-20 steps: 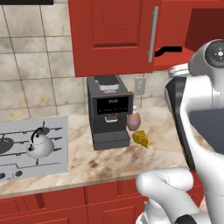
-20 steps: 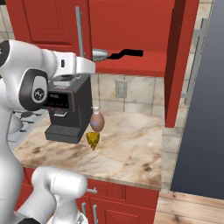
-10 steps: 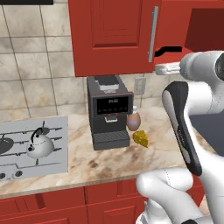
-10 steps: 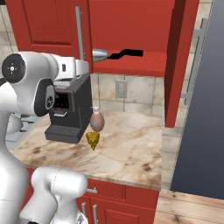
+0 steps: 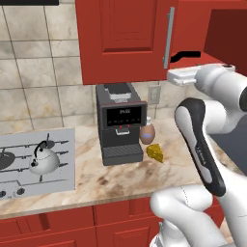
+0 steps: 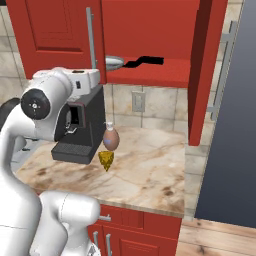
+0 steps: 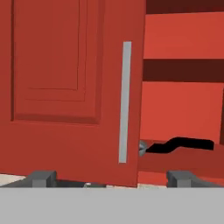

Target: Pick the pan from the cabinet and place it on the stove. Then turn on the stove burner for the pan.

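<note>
- Gripper point(image 7: 111, 178) raised to the level of the wall cabinet's point(image 5: 123, 41) bottom edge, facing the cabinet front. Jaws spread wide apart, nothing between them; both finger tips sit far apart at the bottom of the hand view.
- Pan point(image 6: 114, 62) lies on the lowest shelf of the open cabinet compartment, bowl toward the closed door, black handle point(image 6: 145, 61) pointing out toward the open side. In the hand view only a sliver of the silver rim point(image 7: 142, 148) shows past the closed door's edge; the wavy black handle runs off to the right of it.
- Pan relative to gripper: beyond the fingers and well apart from them, slightly above their line and off to the right of the midpoint, nearer the right-hand finger tip. No contact.
- Closed left door carries a long vertical silver bar handle point(image 7: 124, 101), which stands almost straight ahead of the gripper, between the two tips. Right door point(image 6: 204, 70) stands swung open, edge-on in the right base view.
- Stove point(image 5: 58, 178) lies on the counter far to the left in the left base view, well apart from the gripper. A silver kettle point(image 5: 43, 159) sits on its grates.
- On the marble counter point(image 6: 145, 172) below the cabinet: black coffee machine point(image 5: 120, 123), a small brown jar-like item point(image 5: 147, 133) beside it, and a yellow cheese wedge point(image 5: 155, 153) just in front of that.
</note>
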You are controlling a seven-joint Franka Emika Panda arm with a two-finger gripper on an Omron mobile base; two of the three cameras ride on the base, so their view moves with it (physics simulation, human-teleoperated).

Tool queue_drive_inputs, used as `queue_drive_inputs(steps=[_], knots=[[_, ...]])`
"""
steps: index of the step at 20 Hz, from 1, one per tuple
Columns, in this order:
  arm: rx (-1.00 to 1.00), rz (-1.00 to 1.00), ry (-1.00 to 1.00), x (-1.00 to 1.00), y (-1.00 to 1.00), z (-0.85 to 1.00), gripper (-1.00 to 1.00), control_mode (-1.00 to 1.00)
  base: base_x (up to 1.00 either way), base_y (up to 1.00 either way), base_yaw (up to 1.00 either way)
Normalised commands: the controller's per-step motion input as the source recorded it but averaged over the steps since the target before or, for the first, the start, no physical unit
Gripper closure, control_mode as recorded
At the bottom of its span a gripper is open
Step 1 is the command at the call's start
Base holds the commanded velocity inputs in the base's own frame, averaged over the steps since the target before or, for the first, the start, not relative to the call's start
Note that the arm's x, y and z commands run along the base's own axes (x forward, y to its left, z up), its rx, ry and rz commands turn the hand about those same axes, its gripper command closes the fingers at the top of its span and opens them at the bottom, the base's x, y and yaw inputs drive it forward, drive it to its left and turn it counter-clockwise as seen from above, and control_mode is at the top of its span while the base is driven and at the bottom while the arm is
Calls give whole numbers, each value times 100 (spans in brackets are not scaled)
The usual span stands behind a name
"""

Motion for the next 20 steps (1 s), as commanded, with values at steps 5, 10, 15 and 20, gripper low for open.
queue_drive_inputs(steps=[5, 10, 15, 20], knots=[[0, 1, -10, 14, 5, 28, -100, -100, 0, 0, 0], [0, 0, 0, 33, 0, 3, -100, -100, 0, 0, 0], [0, 0, 0, 52, 0, 0, -100, -100, 0, 0, 0], [2, 0, -7, 48, 0, 0, -100, -100, 0, 0, 0]])
